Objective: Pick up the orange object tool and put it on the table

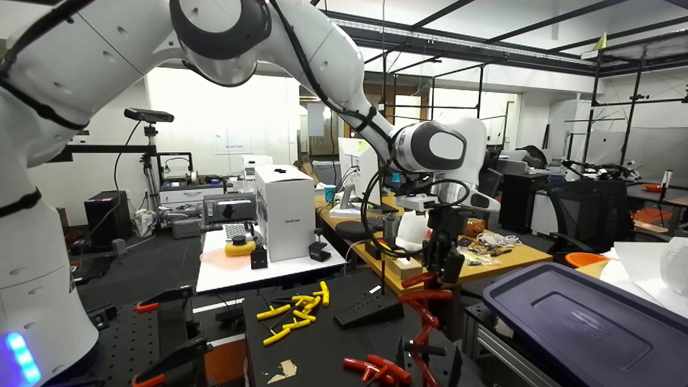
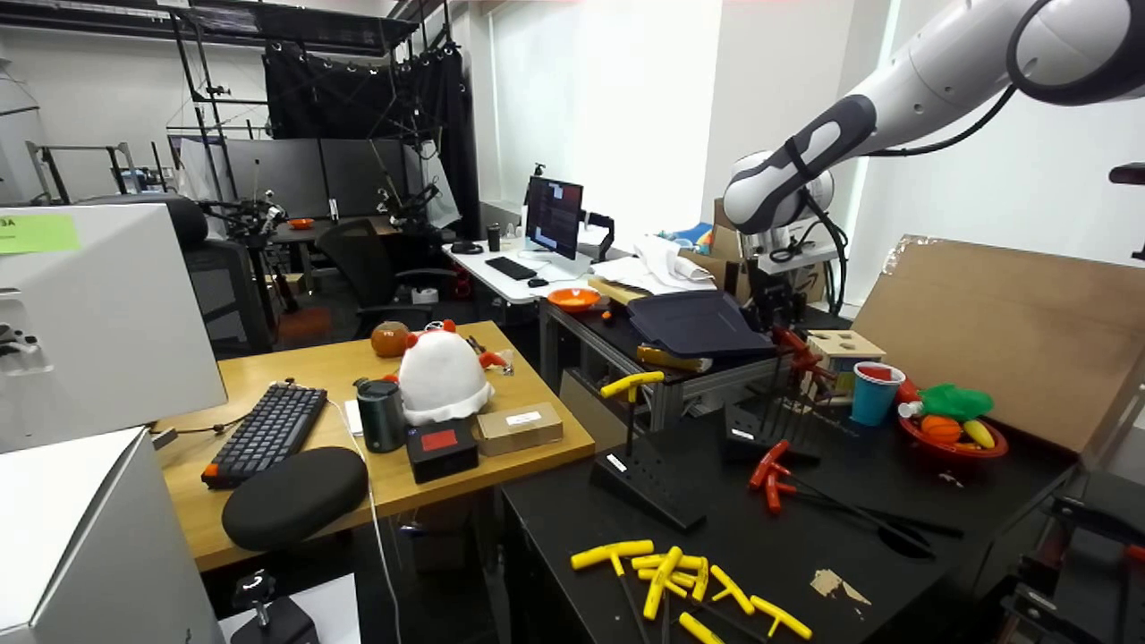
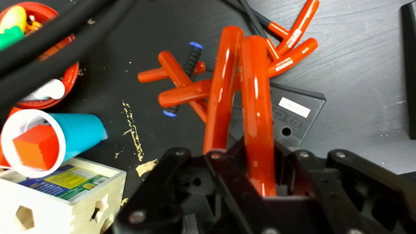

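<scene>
The orange tool [image 3: 258, 107] extends from wrist-view center into the hand [image 3: 260, 157], lower center; it is clamped.

We see a blue cup [image 3: 79, 131] with a red block [image 3: 36, 148] in it — it is near a red bowl [image 2: 962, 454] that holds a green thing [image 2: 955, 402]. We spot yellow tools [image 2: 663, 583] in a pile. We also find a black keyboard [image 2: 268, 432], a dark lid [image 1: 602, 346] and a white soft toy [image 2: 443, 380] — a dark mug [image 2: 382, 419] stands just beside it.
</scene>
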